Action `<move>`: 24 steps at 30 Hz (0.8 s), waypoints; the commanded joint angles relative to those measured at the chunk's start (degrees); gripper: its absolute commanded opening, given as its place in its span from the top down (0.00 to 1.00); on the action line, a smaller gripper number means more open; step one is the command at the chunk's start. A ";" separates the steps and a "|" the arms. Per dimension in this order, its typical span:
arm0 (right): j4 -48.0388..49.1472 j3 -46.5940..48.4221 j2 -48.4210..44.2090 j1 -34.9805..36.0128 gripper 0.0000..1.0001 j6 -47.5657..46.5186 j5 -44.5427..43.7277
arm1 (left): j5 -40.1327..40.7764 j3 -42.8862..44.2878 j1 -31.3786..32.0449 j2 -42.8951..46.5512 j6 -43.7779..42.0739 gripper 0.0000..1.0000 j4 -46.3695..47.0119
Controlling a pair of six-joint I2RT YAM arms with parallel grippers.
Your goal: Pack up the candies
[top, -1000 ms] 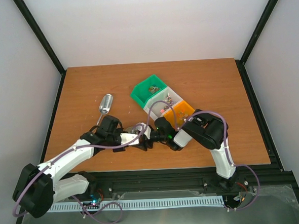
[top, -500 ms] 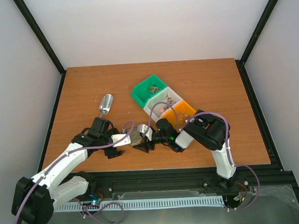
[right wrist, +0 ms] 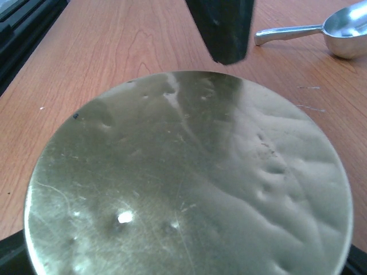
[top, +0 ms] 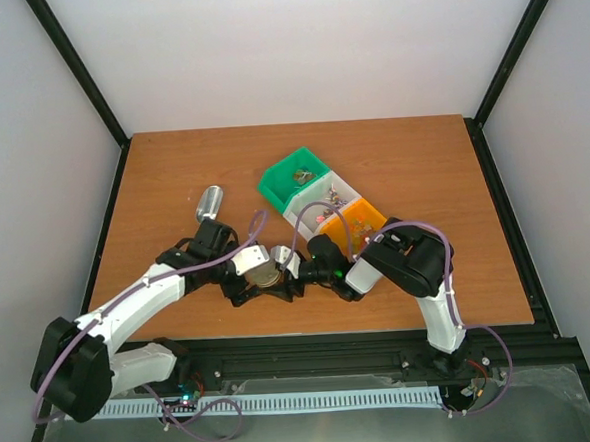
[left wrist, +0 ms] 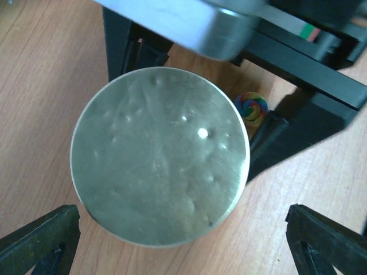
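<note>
A small clear jar with a gold lid (top: 268, 267) stands on the table near the front edge. My right gripper (top: 291, 272) is shut on the jar from the right; the lid (right wrist: 189, 177) fills the right wrist view from side to side. My left gripper (top: 250, 278) hovers at the jar's left side, open, with the lid (left wrist: 159, 154) lying ahead of its fingertips (left wrist: 40, 240). One rainbow-swirl candy (left wrist: 252, 107) lies on the wood beside the jar. More candies (top: 319, 203) sit in the bins.
Green (top: 294, 176), white (top: 326, 197) and orange (top: 361, 217) bins stand in a diagonal row behind the right arm. A metal scoop (top: 209, 202) lies on the wood behind the left arm, and the scoop (right wrist: 338, 34) also shows in the right wrist view.
My left gripper let go of the lid and opened wide, drew back to the left, then came closer to the jar again. The right gripper and jar stayed put.
</note>
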State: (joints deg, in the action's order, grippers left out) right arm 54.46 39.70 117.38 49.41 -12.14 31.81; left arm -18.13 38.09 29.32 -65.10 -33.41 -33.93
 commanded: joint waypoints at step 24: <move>-1.81 -1.15 -0.45 2.62 0.42 -1.65 -0.05 | -0.84 2.31 2.14 -6.97 -1.04 0.20 6.60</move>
State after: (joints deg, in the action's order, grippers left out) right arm 54.65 39.70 117.36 51.09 -11.75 30.79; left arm -17.54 38.87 30.98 -71.57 -32.45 -27.81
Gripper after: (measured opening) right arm 0.829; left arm 0.866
